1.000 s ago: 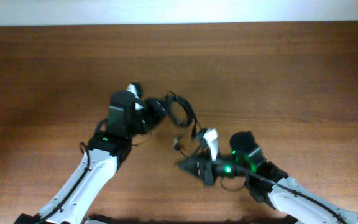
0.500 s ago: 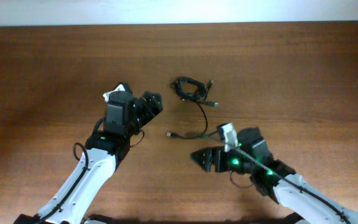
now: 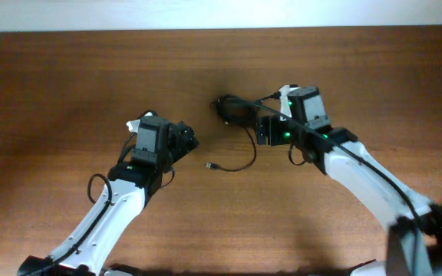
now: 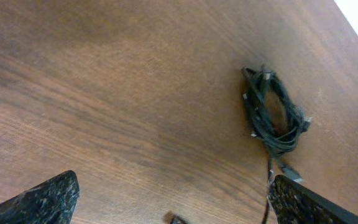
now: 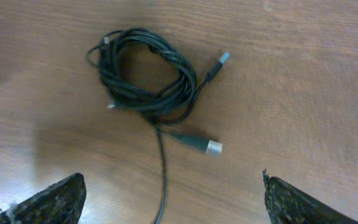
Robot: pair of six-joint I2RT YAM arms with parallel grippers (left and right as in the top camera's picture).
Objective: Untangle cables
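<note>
The cables [image 3: 235, 110] lie on the wooden table as one small coiled black bundle, with a single strand trailing down to a plug [image 3: 210, 165]. My left gripper [image 3: 186, 140] is open, down-left of the bundle and apart from it. In the left wrist view the bundle [image 4: 272, 112] lies ahead to the right of the empty left gripper [image 4: 173, 180]. My right gripper [image 3: 263, 129] is open just right of the bundle. The right wrist view shows the coil [image 5: 145, 74], a silver-tipped plug [image 5: 209, 146], and the loose strand [image 5: 162, 180] running under the open right gripper [image 5: 173, 180].
Bare brown wooden table [image 3: 67, 84] stretches around the cables, with its far edge against a white wall [image 3: 206, 14]. Both white arms reach in from the near edge.
Both grippers have opened and let go of the cables. The right arm swung from the lower centre up beside the bundle. The left gripper drew back down-left. The bundle now rests coiled on the table.
</note>
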